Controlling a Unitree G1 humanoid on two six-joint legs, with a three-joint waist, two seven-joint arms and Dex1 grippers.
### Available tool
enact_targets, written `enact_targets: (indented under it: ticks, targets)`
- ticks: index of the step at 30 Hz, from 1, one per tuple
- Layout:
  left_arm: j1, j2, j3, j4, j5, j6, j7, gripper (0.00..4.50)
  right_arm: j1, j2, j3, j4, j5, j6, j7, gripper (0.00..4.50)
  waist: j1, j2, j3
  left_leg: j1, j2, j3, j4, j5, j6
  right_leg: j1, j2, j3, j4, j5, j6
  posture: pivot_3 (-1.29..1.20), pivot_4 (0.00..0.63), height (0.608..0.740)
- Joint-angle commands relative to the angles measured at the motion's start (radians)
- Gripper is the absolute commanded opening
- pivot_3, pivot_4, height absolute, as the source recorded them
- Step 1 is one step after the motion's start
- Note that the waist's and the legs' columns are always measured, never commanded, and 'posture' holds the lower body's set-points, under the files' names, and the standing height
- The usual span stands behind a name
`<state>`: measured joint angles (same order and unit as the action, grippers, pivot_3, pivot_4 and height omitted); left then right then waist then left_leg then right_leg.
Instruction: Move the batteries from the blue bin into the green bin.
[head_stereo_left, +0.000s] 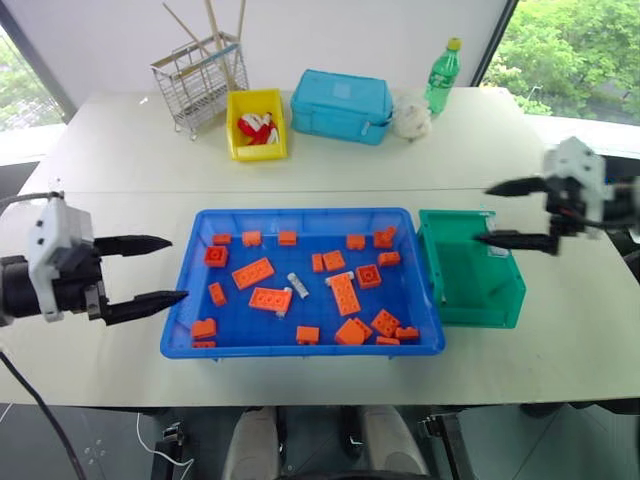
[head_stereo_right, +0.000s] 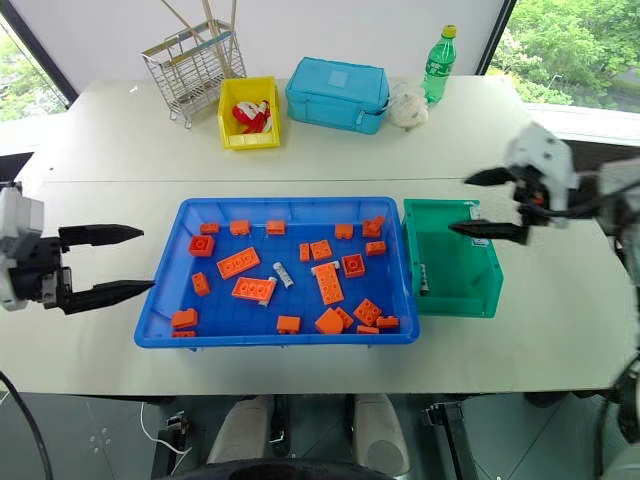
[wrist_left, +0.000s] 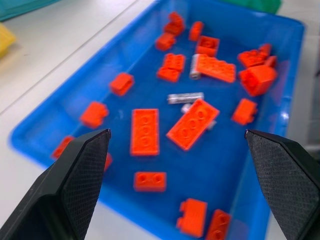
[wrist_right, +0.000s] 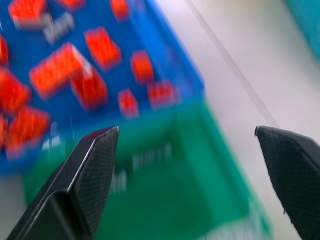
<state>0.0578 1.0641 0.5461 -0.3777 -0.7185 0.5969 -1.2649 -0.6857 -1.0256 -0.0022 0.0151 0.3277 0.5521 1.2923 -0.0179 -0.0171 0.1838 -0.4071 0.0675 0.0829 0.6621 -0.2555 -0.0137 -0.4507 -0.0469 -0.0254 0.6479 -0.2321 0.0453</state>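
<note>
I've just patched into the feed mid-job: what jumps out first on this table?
The blue bin in the middle of the table, strewn with orange bricks, grabs the eye first; a grey battery lies among them near its centre. The green bin sits against its right side, with the open right gripper over it. The open left gripper hangs at the blue bin's left edge.

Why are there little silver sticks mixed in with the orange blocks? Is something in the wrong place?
Yes. A few batteries lie among the orange bricks in the blue bin, one partly tucked under a brick. They belong in the green bin beside it. Nothing looks spilled or broken.
</note>
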Motion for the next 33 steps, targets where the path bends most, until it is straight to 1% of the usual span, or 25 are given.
enact_targets:
  ticks: [1,3,6,10,12,14,16,19,21,25,33]
  targets:
    - [0.033,0.034,0.018,-0.065,-0.013,-0.012,-0.06,4.5,-0.103,0.087,0.087,-0.17,0.024,0.177,-0.09,4.48,0.0,0.0,0.0,0.0,0.0,0.0,0.0,0.0,0.0,0.0,0.0,0.0,0.0,0.0,0.0,0.0,0.15,0.736]
    - [0.044,0.04,0.019,-0.081,-0.02,-0.005,-0.074,4.5,-0.135,0.149,0.167,-0.22,-0.004,0.238,-0.137,4.48,0.001,0.0,0.0,-0.001,0.0,0.0,0.0,0.0,0.0,-0.001,0.0,0.0,0.0,0.0,-0.001,0.0,0.15,0.736]
    - [0.072,0.046,0.028,-0.085,0.0,-0.025,-0.106,4.5,-0.17,0.257,0.264,-0.284,0.016,0.352,-0.183,4.48,0.005,-0.001,0.0,-0.002,0.0,0.0,0.0,0.0,0.0,-0.001,0.0,0.0,0.0,0.0,-0.001,0.0,0.15,0.736]
    - [0.106,0.055,0.044,-0.069,0.027,-0.039,-0.131,4.5,-0.212,0.402,0.395,-0.303,-0.009,0.432,-0.257,4.48,0.003,-0.001,0.0,-0.002,0.0,0.0,0.001,0.0,0.0,-0.001,-0.001,0.0,0.0,0.0,-0.001,0.0,0.15,0.736]
    - [0.123,0.055,0.055,-0.061,0.04,-0.044,-0.141,4.5,-0.226,0.471,0.463,-0.292,-0.02,0.448,-0.28,4.48,0.001,-0.001,-0.001,-0.002,0.0,0.0,0.001,0.0,0.0,-0.002,0.0,0.0,0.001,0.0,-0.001,0.0,0.15,0.736]
    - [0.133,0.053,0.062,-0.053,0.052,-0.049,-0.143,4.5,-0.237,0.53,0.504,-0.267,-0.032,0.467,-0.312,4.48,0.001,-0.001,-0.001,-0.002,0.0,0.0,0.001,0.0,0.0,-0.002,0.0,0.0,0.001,0.0,-0.001,0.0,0.15,0.736]
    - [0.139,0.05,0.071,-0.039,0.06,-0.052,-0.142,4.5,-0.252,0.616,0.552,-0.205,-0.06,0.469,-0.362,4.48,0.001,-0.001,-0.001,-0.003,0.0,0.0,0.001,0.0,0.0,-0.002,0.0,-0.001,0.001,0.0,-0.001,0.0,0.15,0.736]
    - [0.147,0.048,0.085,-0.037,0.057,-0.045,-0.141,4.5,-0.265,0.718,0.591,-0.134,-0.079,0.489,-0.412,4.48,0.0,-0.002,-0.001,-0.002,0.0,0.0,0.001,0.0,0.0,-0.002,0.0,-0.001,0.002,0.0,-0.001,0.0,0.15,0.736]
    - [0.154,0.048,0.096,-0.041,0.052,-0.038,-0.145,4.5,-0.264,0.745,0.606,-0.116,-0.084,0.497,-0.419,4.48,0.001,-0.002,-0.002,-0.003,0.0,0.0,0.001,0.0,0.0,-0.002,0.0,-0.001,0.001,0.0,-0.001,0.0,0.15,0.736]
    - [0.162,0.045,0.108,-0.048,0.049,-0.034,-0.14,4.5,-0.254,0.786,0.65,-0.047,-0.129,0.45,-0.448,4.48,0.002,-0.003,-0.002,-0.003,0.0,0.0,0.001,0.0,0.0,-0.002,-0.001,-0.001,0.001,0.0,-0.001,0.0,0.15,0.736]
    - [0.153,0.044,0.108,-0.046,0.045,-0.036,-0.125,4.5,-0.224,0.802,0.725,0.044,-0.207,0.356,-0.448,4.48,-0.003,-0.004,-0.002,-0.003,0.0,0.0,0.001,0.0,0.0,-0.003,0.0,-0.001,0.001,0.0,-0.001,0.0,0.15,0.736]
